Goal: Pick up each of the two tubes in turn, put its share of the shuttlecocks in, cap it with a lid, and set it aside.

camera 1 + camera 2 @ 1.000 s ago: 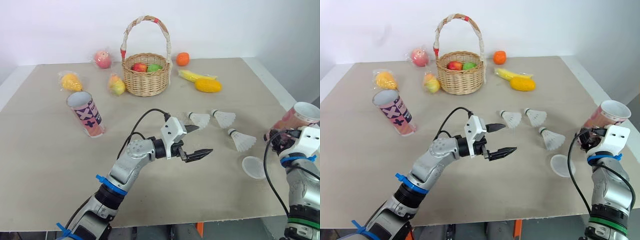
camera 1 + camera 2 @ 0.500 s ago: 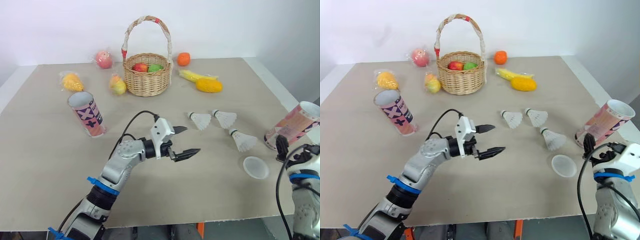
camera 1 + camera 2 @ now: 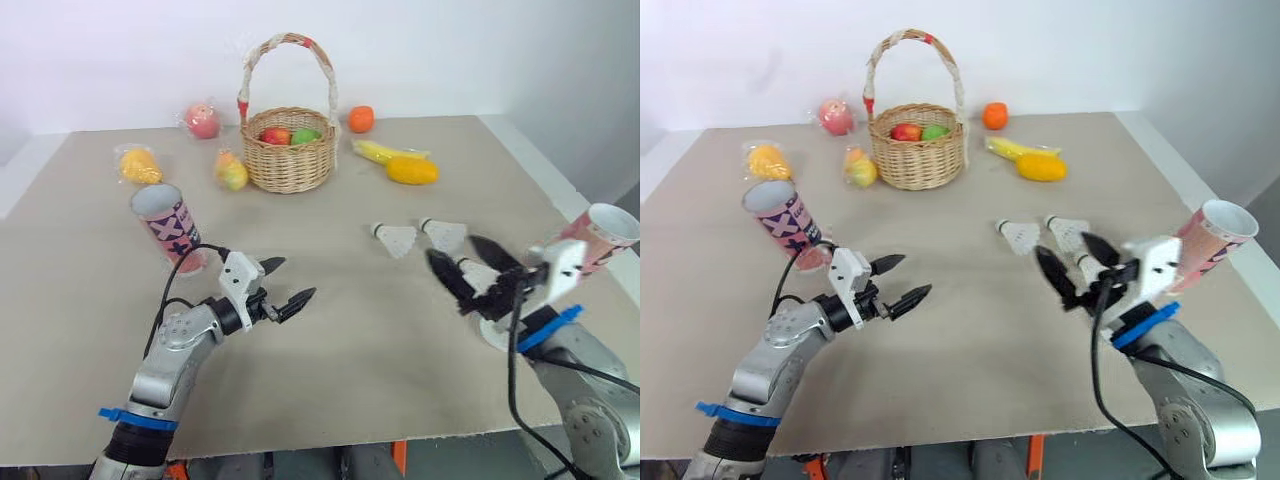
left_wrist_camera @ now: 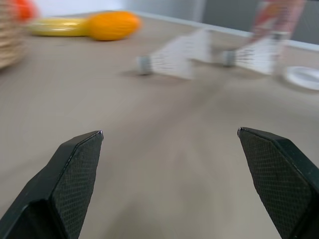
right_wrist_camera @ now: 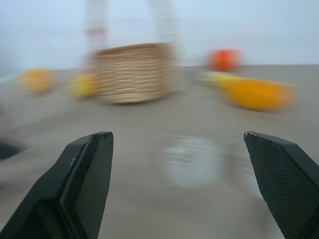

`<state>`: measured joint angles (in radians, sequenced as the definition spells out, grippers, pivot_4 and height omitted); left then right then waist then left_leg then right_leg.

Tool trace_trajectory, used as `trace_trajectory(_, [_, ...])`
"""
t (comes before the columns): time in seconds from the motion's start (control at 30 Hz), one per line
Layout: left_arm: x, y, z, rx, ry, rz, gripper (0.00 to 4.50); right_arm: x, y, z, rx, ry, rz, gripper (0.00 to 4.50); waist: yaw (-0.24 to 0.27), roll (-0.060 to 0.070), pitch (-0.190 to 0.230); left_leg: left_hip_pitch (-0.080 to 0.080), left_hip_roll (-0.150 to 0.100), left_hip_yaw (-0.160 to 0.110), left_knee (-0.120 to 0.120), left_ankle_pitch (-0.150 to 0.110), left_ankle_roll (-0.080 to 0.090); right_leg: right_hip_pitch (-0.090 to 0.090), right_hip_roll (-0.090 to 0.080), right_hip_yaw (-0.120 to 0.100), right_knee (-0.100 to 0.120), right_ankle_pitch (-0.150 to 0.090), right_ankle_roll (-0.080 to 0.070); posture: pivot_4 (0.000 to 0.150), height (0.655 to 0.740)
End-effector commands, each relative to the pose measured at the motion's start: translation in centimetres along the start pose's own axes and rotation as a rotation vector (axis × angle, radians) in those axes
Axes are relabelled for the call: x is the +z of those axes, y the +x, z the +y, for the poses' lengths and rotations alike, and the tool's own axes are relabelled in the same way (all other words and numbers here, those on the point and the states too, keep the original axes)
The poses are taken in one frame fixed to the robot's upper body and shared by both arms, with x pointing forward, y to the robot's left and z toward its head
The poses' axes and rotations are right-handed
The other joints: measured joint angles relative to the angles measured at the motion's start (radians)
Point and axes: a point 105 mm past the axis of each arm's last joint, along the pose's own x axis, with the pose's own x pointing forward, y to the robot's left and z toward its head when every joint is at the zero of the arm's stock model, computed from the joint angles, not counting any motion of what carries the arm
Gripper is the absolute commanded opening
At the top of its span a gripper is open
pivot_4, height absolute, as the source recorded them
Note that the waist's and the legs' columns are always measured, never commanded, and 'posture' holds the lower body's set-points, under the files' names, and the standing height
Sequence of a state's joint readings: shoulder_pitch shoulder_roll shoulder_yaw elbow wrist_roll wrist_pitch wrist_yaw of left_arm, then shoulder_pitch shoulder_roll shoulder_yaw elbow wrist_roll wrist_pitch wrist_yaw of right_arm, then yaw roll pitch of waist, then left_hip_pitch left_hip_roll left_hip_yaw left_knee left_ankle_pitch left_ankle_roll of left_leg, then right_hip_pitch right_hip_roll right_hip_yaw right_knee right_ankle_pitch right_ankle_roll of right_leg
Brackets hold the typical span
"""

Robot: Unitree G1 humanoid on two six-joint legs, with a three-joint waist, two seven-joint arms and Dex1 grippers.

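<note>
the left claw (image 3: 290, 280) hovers over the desk (image 3: 340, 370) left of centre, its two fingers spread apart and holding nothing. the right claw (image 3: 451, 246) hangs low over the right side, fingers also wide apart and empty. just beyond it lie a shuttlecock (image 3: 398, 240) and a second shuttlecock (image 3: 446, 236). one tube (image 3: 172, 228) stands open mouth up near the left claw. the other tube (image 3: 592, 236) stands at the desk's right edge. a wicker basket (image 3: 290, 160) sits at the back.
</note>
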<state>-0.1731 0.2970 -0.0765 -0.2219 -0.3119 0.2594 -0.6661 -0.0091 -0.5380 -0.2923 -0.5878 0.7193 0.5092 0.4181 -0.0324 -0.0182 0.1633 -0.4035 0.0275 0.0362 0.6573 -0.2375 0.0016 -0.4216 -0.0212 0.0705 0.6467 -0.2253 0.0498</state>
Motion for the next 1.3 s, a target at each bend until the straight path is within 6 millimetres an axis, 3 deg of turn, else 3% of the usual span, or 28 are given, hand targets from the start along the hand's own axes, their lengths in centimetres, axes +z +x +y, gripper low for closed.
trace_trajectory(0.03, [1.4, -2.4, 1.1, 0.148, 0.059, -0.041, 4.50, 0.6, 1.9, 4.0, 0.294, -0.020, 0.018, 4.48, 0.000, -0.001, 0.000, 0.000, 0.000, 0.001, 0.000, 0.000, 0.000, 0.000, 0.000, 0.001, 0.000, 0.000, 0.001, 0.150, 0.7400])
trace_trajectory(0.13, [0.8, -5.6, 2.7, 0.370, 0.030, -0.043, 4.50, -0.4, 3.4, 6.9, 0.516, -0.032, 0.086, 4.48, -0.010, -0.005, 0.001, 0.000, 0.000, 0.002, 0.000, -0.001, 0.000, 0.000, -0.001, 0.002, -0.001, -0.001, 0.001, 0.150, 0.7400])
trace_trajectory(0.23, [0.1, -7.4, 3.5, 0.505, 0.021, -0.026, 4.50, -0.6, 4.4, 7.8, 0.577, -0.027, 0.082, 4.48, -0.001, -0.008, 0.001, -0.001, 0.001, -0.001, 0.000, -0.001, 0.001, -0.001, -0.001, -0.001, -0.001, -0.001, 0.000, 0.150, 0.7400])
trace_trajectory(0.37, [-1.0, -10.2, 5.9, 0.827, 0.038, 0.024, 4.50, -0.5, 6.3, 8.9, 0.646, -0.031, 0.074, 4.48, 0.009, -0.009, 0.001, -0.002, 0.000, -0.001, 0.003, -0.001, 0.001, 0.000, -0.001, -0.002, 0.000, 0.000, 0.001, 0.150, 0.7400])
trace_trajectory(0.47, [-1.4, -10.8, 6.7, 0.932, 0.056, 0.037, 4.50, -0.7, 7.1, 9.4, 0.684, -0.042, 0.077, 4.48, 0.011, -0.013, -0.001, -0.002, 0.000, 0.000, 0.005, -0.001, 0.001, 0.000, -0.002, -0.001, -0.001, 0.002, 0.001, 0.150, 0.7400])
trace_trajectory(0.67, [-2.7, -10.1, 8.6, 0.948, 0.010, 0.051, 4.50, -1.1, 8.0, 10.5, 0.742, -0.052, 0.085, 4.48, 0.011, -0.014, -0.001, -0.002, 0.001, 0.000, 0.006, -0.001, 0.001, 0.000, -0.001, -0.002, 0.000, 0.006, -0.005, 0.150, 0.7400])
trace_trajectory(0.87, [-3.9, -8.1, 11.1, 0.866, -0.010, 0.072, 4.50, -0.8, 9.0, 11.1, 0.726, -0.057, 0.044, 4.48, 0.011, -0.014, -0.001, -0.002, 0.001, 0.001, 0.006, 0.000, 0.000, 0.000, 0.002, -0.004, 0.000, 0.007, -0.008, 0.150, 0.7400])
trace_trajectory(1.07, [-3.8, -6.2, 13.2, 0.808, -0.017, 0.051, 4.50, -0.8, 9.5, 10.7, 0.665, -0.028, 0.024, 4.48, 0.012, -0.014, -0.001, -0.002, 0.001, 0.001, 0.006, 0.000, -0.001, 0.000, 0.002, -0.005, 0.000, 0.008, -0.009, 0.150, 0.7400])
trace_trajectory(1.3, [-2.9, -4.1, 14.0, 0.772, -0.029, 0.005, 4.50, -1.1, 9.4, 10.8, 0.662, -0.025, 0.033, 4.48, 0.012, -0.014, -0.001, -0.003, 0.001, 0.001, 0.006, 0.000, -0.001, 0.000, 0.002, -0.005, 0.000, 0.008, -0.009, 0.150, 0.7400])
